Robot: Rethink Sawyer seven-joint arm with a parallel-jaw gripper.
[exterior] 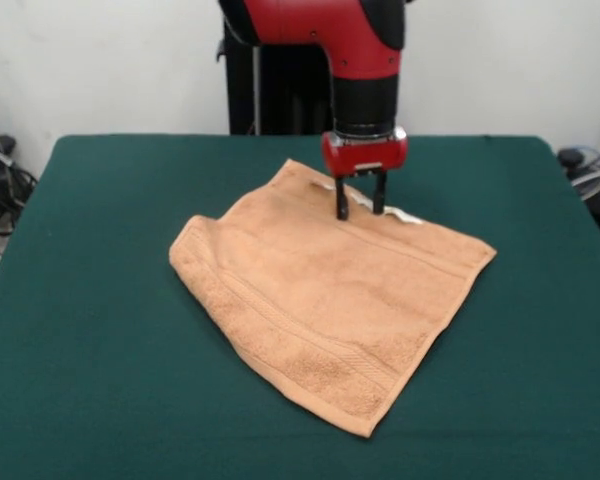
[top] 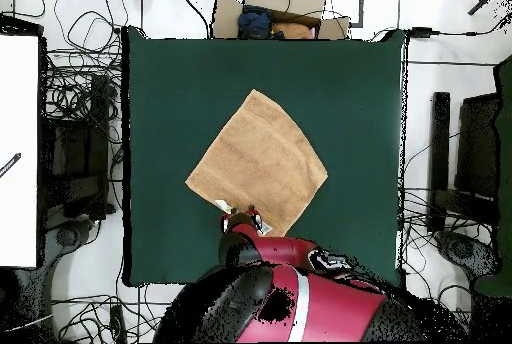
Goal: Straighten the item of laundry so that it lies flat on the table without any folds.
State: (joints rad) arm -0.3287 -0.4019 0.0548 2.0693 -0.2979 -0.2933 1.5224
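Note:
The peach-orange towel (exterior: 330, 290) lies spread like a diamond in the middle of the dark green table (exterior: 90, 320). Its left corner (exterior: 195, 240) looks doubled over in a thick fold. A small white label (exterior: 405, 215) sticks out at the far edge. My gripper (exterior: 360, 207) points straight down at that far edge, right over the label. It is open, with its tips at or just above the cloth and nothing held. In the overhead view the towel (top: 258, 163) lies on the table (top: 360, 100), and the gripper (top: 243, 223) is at the towel's lower edge.
The robot's black pedestal (exterior: 270, 90) stands behind the table. In the overhead view a cardboard box (top: 275, 15) with cloth in it sits past the table's top edge. Cables (top: 80, 110) and black equipment (top: 470, 160) line both sides.

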